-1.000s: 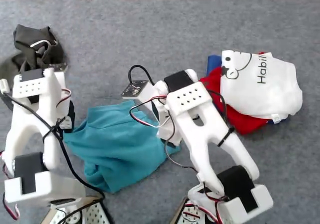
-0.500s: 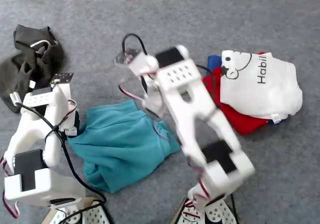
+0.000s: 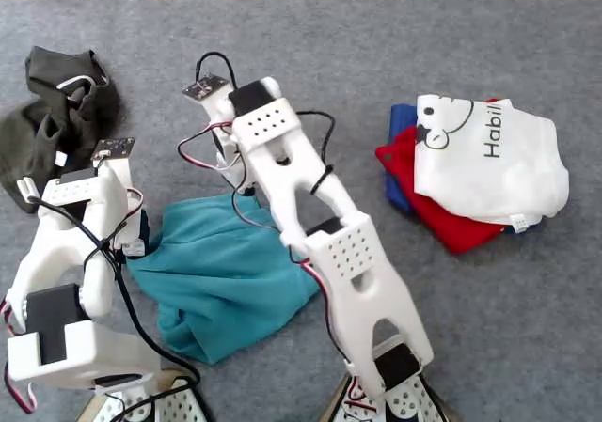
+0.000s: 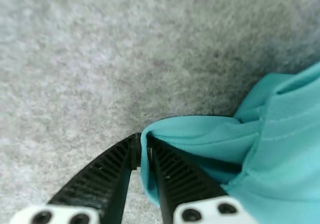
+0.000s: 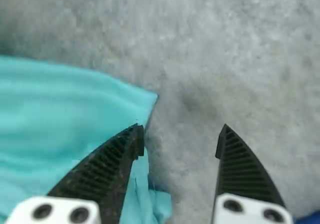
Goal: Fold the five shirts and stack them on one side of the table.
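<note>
Table: grey, felt-like, fuzzy nap; I see bare felt across much of the far half. Teal shirt: soft knit, crumpled mid-table by the arm bases, its outline ragged with deep folds. On the right is a folded stack: white shirt on red shirt on blue shirt (edges not flush). Dark shirt is bunched at the far left corner. Left gripper is pinched tight on a rolled edge of the teal shirt. Right gripper is spread wide and holds nothing. One of its ribbed fingers is over the teal corner, the other over bare felt.
</note>
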### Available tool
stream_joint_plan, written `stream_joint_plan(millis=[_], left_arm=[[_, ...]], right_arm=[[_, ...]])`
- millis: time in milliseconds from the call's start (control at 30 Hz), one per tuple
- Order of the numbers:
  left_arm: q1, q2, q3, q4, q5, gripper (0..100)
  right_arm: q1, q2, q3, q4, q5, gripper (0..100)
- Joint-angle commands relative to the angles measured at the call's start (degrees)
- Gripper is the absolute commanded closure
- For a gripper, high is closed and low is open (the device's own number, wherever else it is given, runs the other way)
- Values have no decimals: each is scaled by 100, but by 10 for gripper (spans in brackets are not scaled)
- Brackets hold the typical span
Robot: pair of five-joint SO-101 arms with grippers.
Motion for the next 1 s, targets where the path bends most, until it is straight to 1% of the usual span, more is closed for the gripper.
stream_joint_plan(millis=[0, 300, 433, 533, 700, 833, 967], left_arm=[[-145, -53, 22, -193, 79, 971], [-145, -53, 31, -202, 79, 971], [-163, -53, 75, -211, 79, 971], [-321, -53, 40, -211, 79, 971], [-374, -53, 48, -211, 88, 971], [-673, -53, 31, -211, 360, 971], [-725, -62, 22, -211, 387, 971]], right_arm=[[-97, 110, -470, 53, -211, 757], [-185, 163, -470, 62, -308, 757], [-290, 163, -444, 62, -501, 758], [-431, 180, -426, 62, -519, 758], [-492, 198, -426, 62, -475, 760], [-510, 215, -426, 62, -466, 760], [-589, 312, -418, 35, -466, 761]])
